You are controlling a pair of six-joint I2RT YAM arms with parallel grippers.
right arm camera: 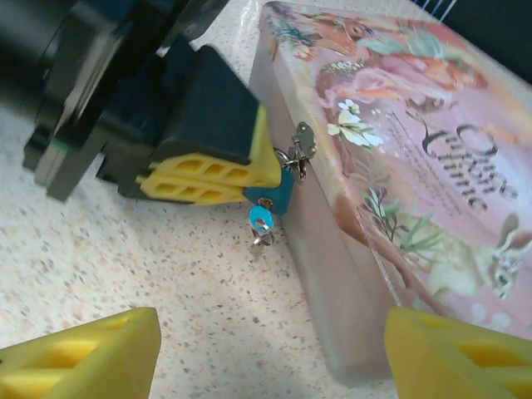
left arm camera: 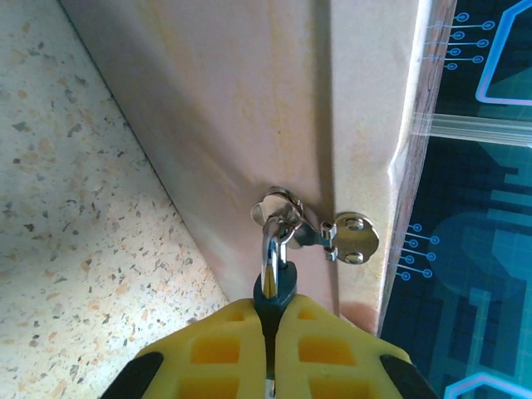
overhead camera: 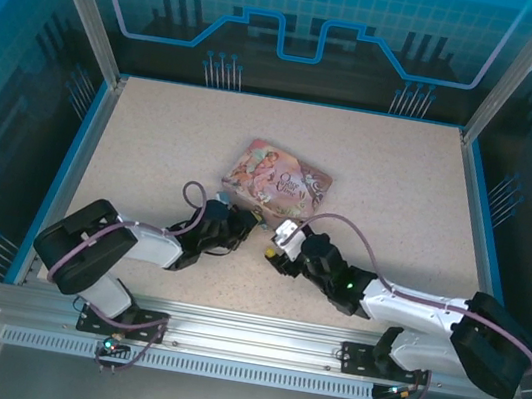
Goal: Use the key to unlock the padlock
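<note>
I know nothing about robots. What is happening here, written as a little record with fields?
Box: pink illustrated rectangular tin, flat on the speckled table
Lock: small dark blue padlock, silvery shackle through the tin's clasp
Left gripper: shut on the padlock
Right gripper: open, empty, apart from the padlock
Key: probably the tiny light-blue-tipped piece at the padlock's underside

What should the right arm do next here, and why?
Probably ease the right gripper, fingers open, forward around the key, which appears seated in the bottom of the padlock. The left gripper pinches the padlock steady at the hasp of the tin.
</note>
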